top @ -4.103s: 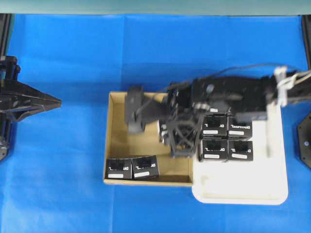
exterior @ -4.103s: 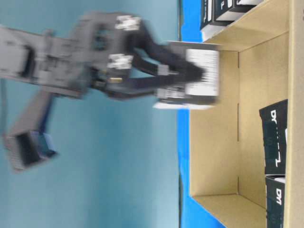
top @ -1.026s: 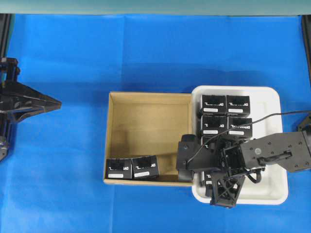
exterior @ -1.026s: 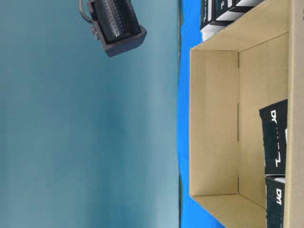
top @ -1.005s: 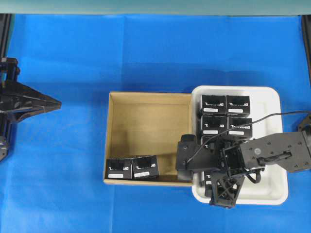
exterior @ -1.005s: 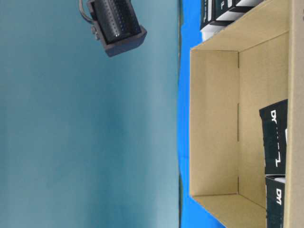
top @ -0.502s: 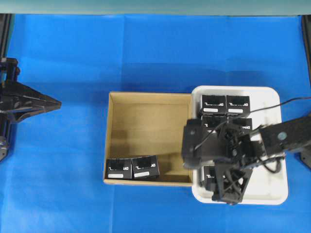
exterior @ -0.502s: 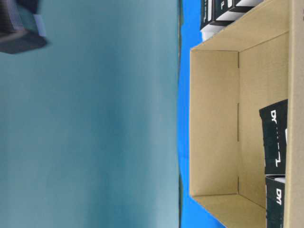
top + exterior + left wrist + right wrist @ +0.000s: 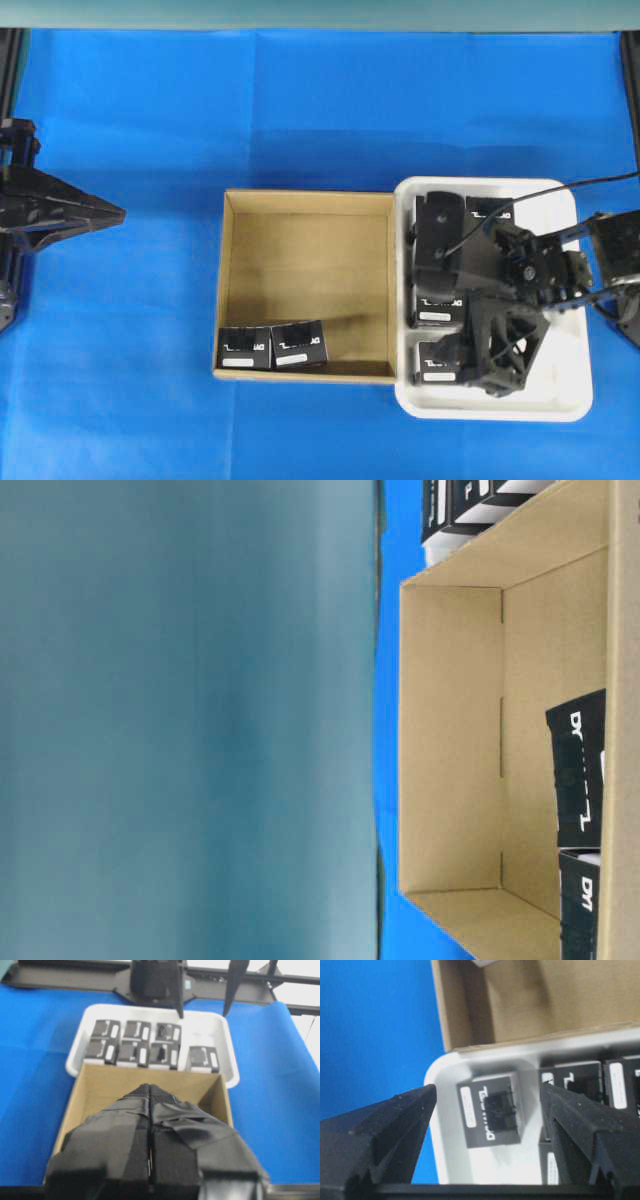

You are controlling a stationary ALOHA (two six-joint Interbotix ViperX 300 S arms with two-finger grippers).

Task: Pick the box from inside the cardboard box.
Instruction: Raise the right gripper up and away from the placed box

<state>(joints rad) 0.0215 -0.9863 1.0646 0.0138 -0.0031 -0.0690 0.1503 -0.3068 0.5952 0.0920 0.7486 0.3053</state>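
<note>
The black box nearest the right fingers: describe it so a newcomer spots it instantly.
Find the white tray beside the cardboard box. In the tray corner touching the cardboard box sits one black box. Unlike the packed others, it sits alone, framed between the open right fingers.

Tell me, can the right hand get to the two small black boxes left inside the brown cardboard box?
Probably yes. The right hand is open over the white plastic tray, and nothing covers the two small black boxes in the brown cardboard box.
</note>
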